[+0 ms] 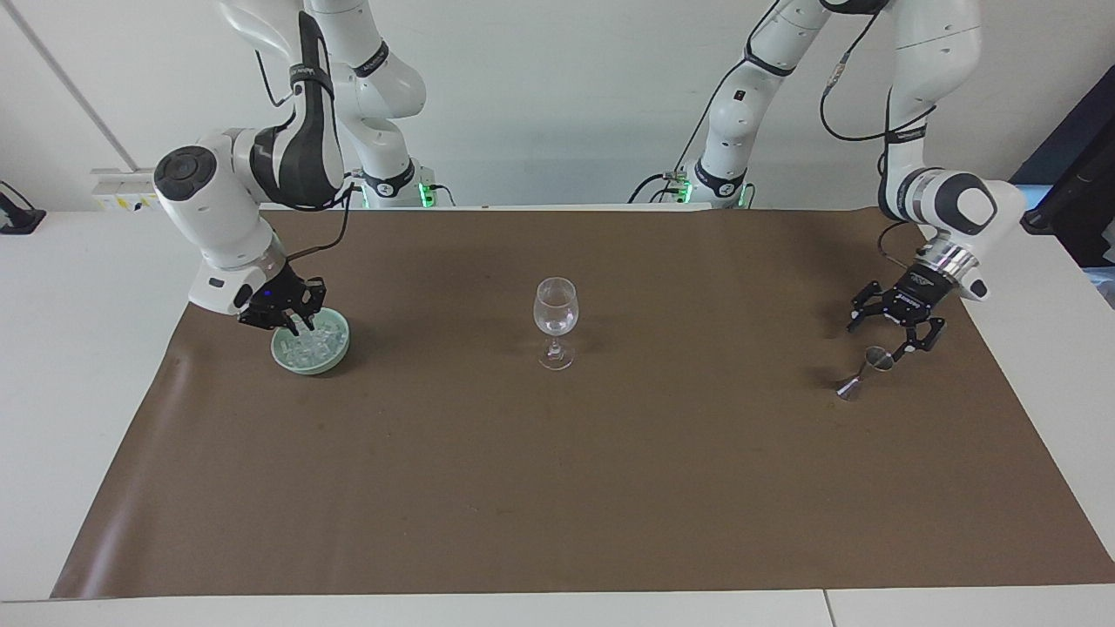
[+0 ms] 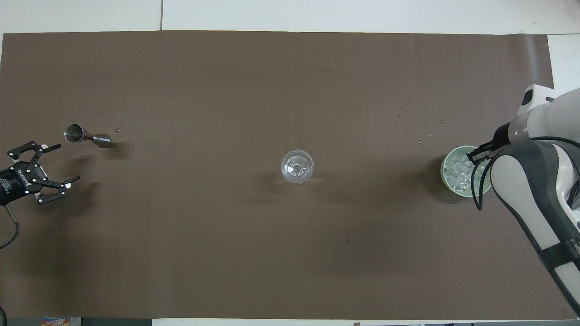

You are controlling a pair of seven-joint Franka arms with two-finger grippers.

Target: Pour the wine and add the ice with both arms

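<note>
Ice (image 1: 312, 346) fills the green bowl (image 1: 335, 357) under my right gripper (image 1: 292, 324); whether its fingers grip anything I cannot tell. My left gripper (image 1: 897, 324), fingers spread and empty, hangs above the counter (image 1: 557, 488) near the jigger (image 1: 862, 373).

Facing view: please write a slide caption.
Right gripper over the ice bowl; left gripper open beside the jigger.

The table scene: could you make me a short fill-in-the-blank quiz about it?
1. The ice lies in a green ____.
2. The wine glass stands ____ on the brown mat.
3. The right gripper is over the ____.
4. The open left gripper holds ____; the metal jigger stands apart from it.

Missing words: bowl; upright; ice; nothing
</note>
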